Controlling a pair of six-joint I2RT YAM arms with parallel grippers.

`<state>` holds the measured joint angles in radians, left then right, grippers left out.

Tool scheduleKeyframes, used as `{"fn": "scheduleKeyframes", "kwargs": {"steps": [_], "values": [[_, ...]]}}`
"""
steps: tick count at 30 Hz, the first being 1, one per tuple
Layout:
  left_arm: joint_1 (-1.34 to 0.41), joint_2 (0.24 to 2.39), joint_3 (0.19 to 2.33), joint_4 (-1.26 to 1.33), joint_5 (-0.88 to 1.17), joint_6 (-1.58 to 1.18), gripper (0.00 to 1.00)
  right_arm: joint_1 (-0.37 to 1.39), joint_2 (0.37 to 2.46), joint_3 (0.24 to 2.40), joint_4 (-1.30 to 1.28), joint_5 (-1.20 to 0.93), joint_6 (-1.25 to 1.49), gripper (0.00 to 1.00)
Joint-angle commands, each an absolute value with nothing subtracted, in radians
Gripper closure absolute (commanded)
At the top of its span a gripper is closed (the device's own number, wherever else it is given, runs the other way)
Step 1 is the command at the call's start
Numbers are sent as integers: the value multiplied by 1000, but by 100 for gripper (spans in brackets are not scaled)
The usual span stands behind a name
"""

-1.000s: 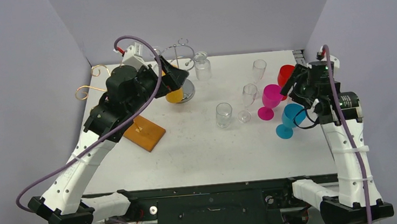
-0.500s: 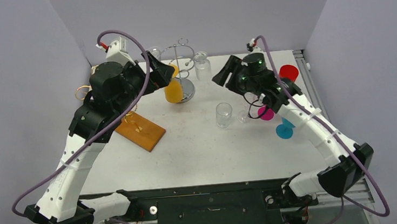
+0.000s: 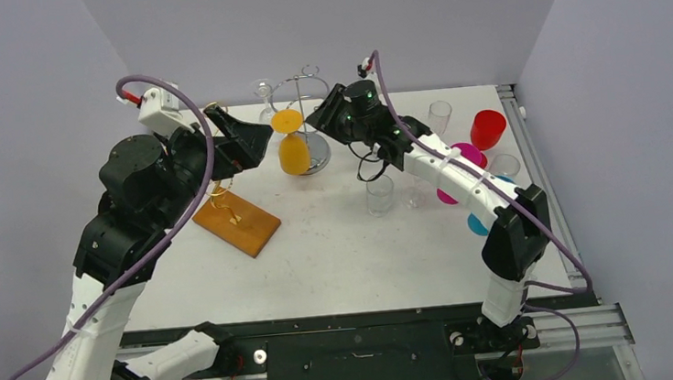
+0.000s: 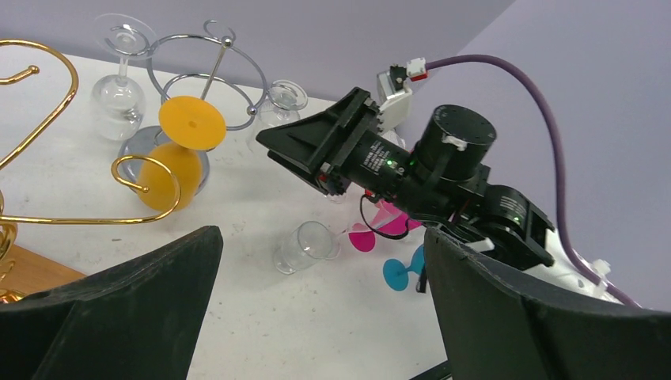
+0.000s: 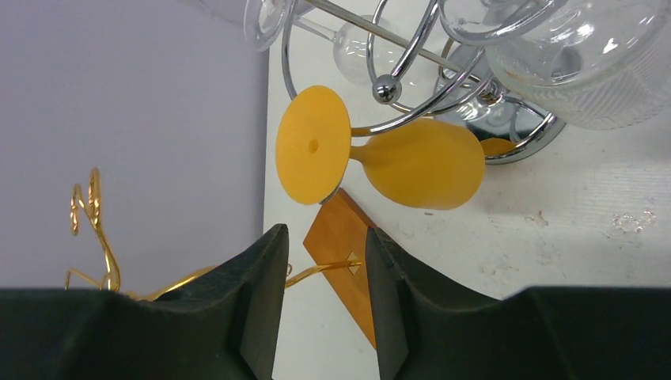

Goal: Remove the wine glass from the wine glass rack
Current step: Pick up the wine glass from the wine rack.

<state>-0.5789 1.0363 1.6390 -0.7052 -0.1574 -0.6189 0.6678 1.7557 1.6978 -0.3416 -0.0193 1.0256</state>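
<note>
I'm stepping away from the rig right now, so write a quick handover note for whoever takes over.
Left gripper: open, empty, near the gold rack.
Right gripper: partly closed and still closing, empty, pointed at the foot of the yellow wine glass.
That glass hangs upside down on the chrome rack.
Done: approach only.
Left: grip the glass, lift it off the rack.

Bare table lies in front of the orange glass, which hangs on the rack's near side. The left gripper stands just left of it and the right gripper just right. The gold rack crowds the left approach, a tumbler the right.
</note>
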Motion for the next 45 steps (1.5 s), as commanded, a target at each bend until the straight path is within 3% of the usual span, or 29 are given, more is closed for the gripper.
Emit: {"fn": "scheduleKeyframes", "kwargs": {"steps": [1, 24, 35, 45], "values": [[-572, 1011, 1648, -718, -166, -597, 4, 685, 1811, 1742, -218, 42, 1084, 64], [-569, 972, 1645, -733, -179, -583, 4, 700, 1952, 1810, -149, 92, 1136, 69], [-569, 971, 1646, -732, -179, -586, 4, 700, 1980, 1825, -143, 81, 1156, 81], [-569, 970, 1641, -731, -176, -589, 4, 700, 1991, 1848, -188, 92, 1143, 81]]}}
